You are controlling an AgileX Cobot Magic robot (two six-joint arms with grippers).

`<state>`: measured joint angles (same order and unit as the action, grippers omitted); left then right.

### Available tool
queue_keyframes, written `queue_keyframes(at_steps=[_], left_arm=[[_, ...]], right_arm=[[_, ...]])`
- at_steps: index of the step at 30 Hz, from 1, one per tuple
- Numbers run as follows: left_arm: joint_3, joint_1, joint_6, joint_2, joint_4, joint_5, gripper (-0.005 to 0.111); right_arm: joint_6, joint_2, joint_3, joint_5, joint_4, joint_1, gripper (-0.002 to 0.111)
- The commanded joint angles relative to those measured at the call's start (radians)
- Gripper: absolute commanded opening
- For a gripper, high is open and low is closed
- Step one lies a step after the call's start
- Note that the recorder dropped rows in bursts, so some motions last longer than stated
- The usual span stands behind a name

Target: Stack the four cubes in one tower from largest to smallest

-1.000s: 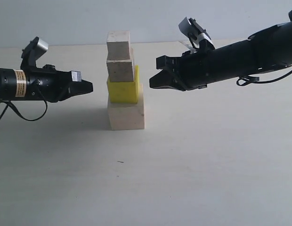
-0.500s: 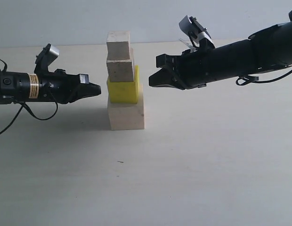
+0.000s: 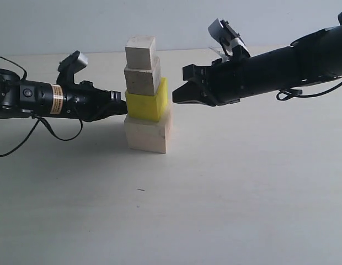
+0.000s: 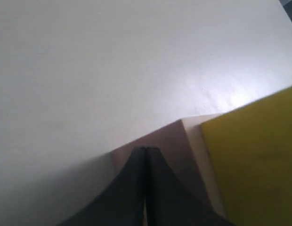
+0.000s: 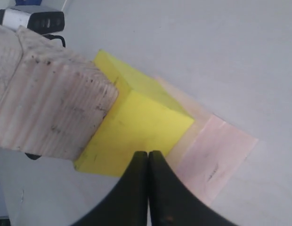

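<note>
The tower (image 3: pixel 144 91) stands in the middle of the smooth, pale counter (image 3: pixel 231 193). At the bottom is the big pale wooden cube (image 3: pixel 146 135), with plain flat sides. On it sits the yellow cube (image 3: pixel 147 102), bright and smooth. Next comes the lower small cube (image 3: pixel 142 79), made of rough bare wood with dark specks and lines. The top small cube (image 3: pixel 140 52) sits on that. The cubes do not line up neatly; some edges stick out.

The left gripper (image 3: pixel 122 105) is black and pinched shut with nothing in it. Its tip touches the tower's left side, where the yellow cube meets the big pale wooden cube. The right gripper (image 3: pixel 176 95) is also black, pinched shut and empty. Its tip is just beside the right side of the yellow cube. I cannot tell if it touches.
</note>
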<state>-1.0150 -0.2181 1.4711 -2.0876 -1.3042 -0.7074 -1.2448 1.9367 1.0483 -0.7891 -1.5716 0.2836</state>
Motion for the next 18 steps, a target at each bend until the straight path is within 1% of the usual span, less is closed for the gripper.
queue_keyframes(at_steps=[1, 4, 6, 11, 14, 18], left_arm=[[-0.008, 0.004, -0.002, -0.002, 0.005, 0.018, 0.000], [-0.008, 0.004, 0.003, -0.002, 0.001, 0.015, 0.000], [-0.008, 0.004, 0.005, -0.002, -0.001, 0.004, 0.000], [0.020, 0.004, 0.009, -0.002, -0.001, -0.040, 0.000], [0.056, 0.004, 0.007, -0.002, 0.018, -0.066, 0.000], [0.073, 0.004, 0.002, -0.002, 0.024, -0.103, 0.000]], right_arm=[[-0.009, 0.001, 0.006, -0.009, 0.009, 0.001, 0.000], [-0.009, 0.001, 0.006, -0.012, 0.009, 0.001, 0.000], [0.025, 0.001, 0.006, -0.017, 0.026, 0.001, 0.000], [0.131, 0.001, 0.006, 0.044, 0.136, 0.001, 0.000], [0.131, 0.001, 0.006, 0.044, 0.138, 0.001, 0.000], [0.138, 0.001, 0.006, 0.044, 0.140, 0.001, 0.000]])
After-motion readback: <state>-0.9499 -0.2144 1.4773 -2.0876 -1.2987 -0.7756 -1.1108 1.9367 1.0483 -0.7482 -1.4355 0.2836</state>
